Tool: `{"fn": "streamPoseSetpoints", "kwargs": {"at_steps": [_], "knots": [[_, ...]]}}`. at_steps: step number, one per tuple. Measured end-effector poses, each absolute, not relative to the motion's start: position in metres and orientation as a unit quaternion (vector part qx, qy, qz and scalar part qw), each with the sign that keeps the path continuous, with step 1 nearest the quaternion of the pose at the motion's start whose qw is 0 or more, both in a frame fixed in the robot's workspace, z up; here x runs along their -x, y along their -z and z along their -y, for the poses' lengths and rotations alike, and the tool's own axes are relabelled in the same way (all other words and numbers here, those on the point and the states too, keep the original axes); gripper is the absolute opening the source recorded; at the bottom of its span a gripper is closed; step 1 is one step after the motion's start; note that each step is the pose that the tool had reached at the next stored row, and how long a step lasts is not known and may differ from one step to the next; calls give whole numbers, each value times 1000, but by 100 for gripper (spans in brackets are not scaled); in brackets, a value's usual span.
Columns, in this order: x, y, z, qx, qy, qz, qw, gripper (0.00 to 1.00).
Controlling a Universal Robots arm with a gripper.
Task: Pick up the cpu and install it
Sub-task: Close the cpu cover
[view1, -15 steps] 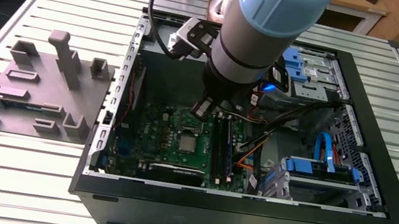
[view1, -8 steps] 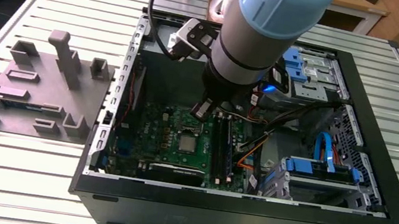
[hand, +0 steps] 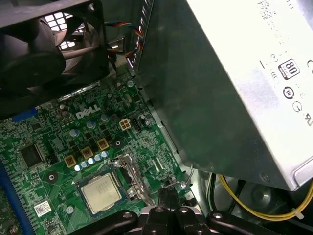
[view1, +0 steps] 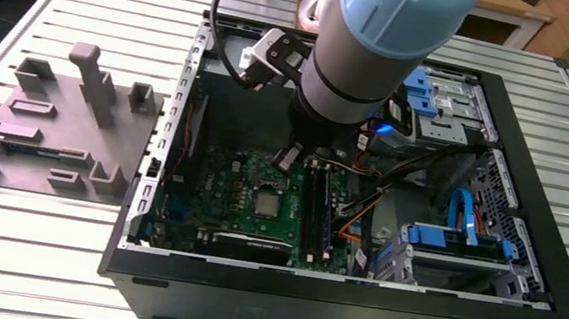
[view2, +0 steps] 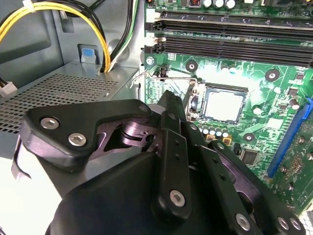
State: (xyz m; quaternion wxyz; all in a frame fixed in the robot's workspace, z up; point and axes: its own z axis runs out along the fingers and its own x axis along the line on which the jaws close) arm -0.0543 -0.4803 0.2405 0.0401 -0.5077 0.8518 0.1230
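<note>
1. Silver-grey metal top up, the cpu lies flat in its socket on the green motherboard, at 6 o'clock from the lower end of the arm in the exterior view.
2. Being square, it has no long axis; its edges run parallel to the memory slots.
3. The gripper is closed on nothing, its tip just beside the socket's metal lever and near the cpu.
4. A white printed label covers part of the grey box; white lettering marks the motherboard.
</note>
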Motion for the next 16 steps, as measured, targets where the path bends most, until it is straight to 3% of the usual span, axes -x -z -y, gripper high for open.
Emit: {"fn": "streamPoseSetpoints", "kwargs": {"at_steps": [16], "knots": [[54, -240, 484, 508, -123, -852, 40, 10]]}}
